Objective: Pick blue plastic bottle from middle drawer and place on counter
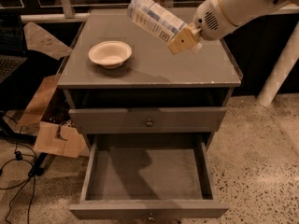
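The blue plastic bottle (155, 17) is in the air above the back half of the counter (154, 71), clear of its surface. It lies tilted, its rounded base up and to the left, its neck end down and to the right. Its label is white with blue print and a small dark square near the lower end; none of the writing can be read.

The gripper (183, 39) has its tan fingers (179, 42) clamped on the bottle's lower end, and the cap is hidden between them. It hangs over the counter's right half, towards the back. The arm (238, 3) is thick and white and comes in from the upper right corner, sloping down to the left. A round vent grille (212, 20) shows on the wrist just behind the fingers.

A shallow cream bowl (110, 53) stands upright on the left part of the counter, well apart from the bottle. Under the counter's front edge sits a shut grey drawer front (117, 120) with a brass knob (149, 122).

Below that the middle drawer (145, 171) is pulled out wide, showing its plain grey floor and side walls, with a small knob (150, 216) on its front at the lower edge of the view.

Left of the cabinet lie pieces of cardboard (51, 139) and dark cables (18, 169) on the speckled floor (261, 162). A white post (280, 64) leans at the far right.
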Controlling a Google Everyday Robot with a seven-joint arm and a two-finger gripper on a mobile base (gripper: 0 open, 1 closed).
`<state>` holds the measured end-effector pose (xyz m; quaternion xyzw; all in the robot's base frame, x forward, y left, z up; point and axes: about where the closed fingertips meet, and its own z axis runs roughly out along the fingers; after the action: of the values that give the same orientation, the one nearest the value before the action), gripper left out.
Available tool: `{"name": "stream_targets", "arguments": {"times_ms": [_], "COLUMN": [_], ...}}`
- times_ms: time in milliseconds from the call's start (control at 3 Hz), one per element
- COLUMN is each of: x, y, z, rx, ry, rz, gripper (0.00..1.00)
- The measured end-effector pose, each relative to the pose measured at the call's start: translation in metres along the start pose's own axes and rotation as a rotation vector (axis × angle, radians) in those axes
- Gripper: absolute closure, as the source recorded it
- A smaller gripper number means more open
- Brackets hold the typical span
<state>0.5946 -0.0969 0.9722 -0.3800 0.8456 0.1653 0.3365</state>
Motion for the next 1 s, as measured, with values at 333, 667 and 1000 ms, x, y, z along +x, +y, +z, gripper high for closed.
{"name": "stream_targets", "arguments": {"times_ms": [333, 667, 1000], "x": [-0.001, -0.007, -0.017], "y": [-0.024, -0.053, -0.081], "z": [0.010, 0.027, 0.045], "rx": [0.039, 0.063, 0.134], "ry": [0.010, 0.042, 0.085], "rz": [0.020, 0.045, 0.105], "gripper": [1.00, 1.00, 1.00]}}
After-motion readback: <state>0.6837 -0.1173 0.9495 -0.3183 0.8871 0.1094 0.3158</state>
